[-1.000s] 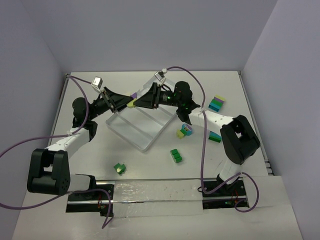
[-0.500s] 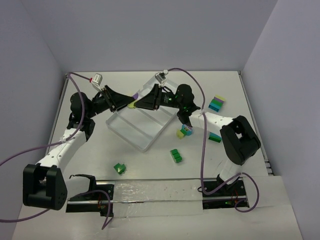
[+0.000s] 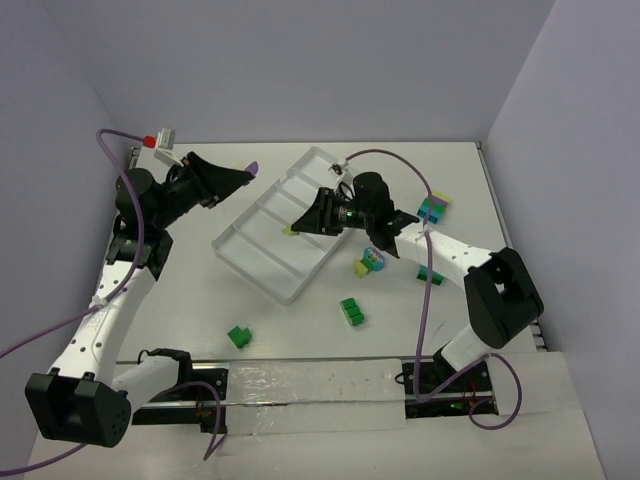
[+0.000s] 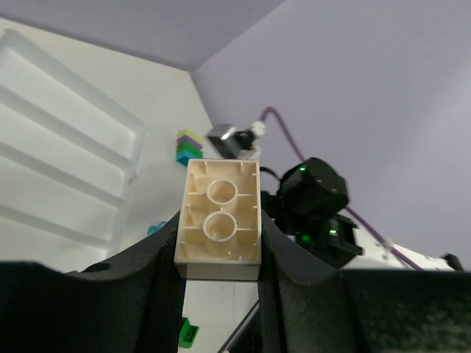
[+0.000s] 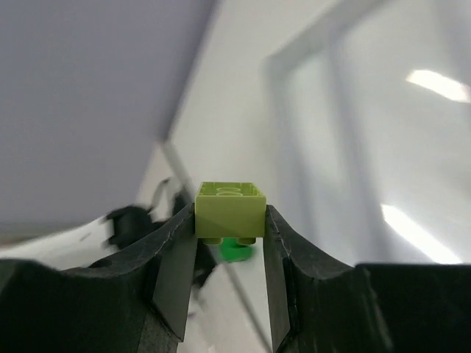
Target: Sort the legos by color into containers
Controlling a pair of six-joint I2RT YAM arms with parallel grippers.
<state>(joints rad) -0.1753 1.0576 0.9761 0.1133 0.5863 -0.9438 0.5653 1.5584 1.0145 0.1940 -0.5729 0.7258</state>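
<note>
Top external | right gripper clamped on yellow-green brick, held over tray middle, nearer arm | left gripper clamped on pale brick, raised beyond tray's left edge

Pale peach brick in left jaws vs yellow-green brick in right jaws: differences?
Colour: pale peach brick versus yellow-green brick. Peach shows its hollow underside to its wrist camera; yellow-green shows a side face. Yellow-green hangs over the clear plastic tray; peach is off it. Both are clamped.

No lettering, label, brand, number or sign can be read on the legos or the containers.
</note>
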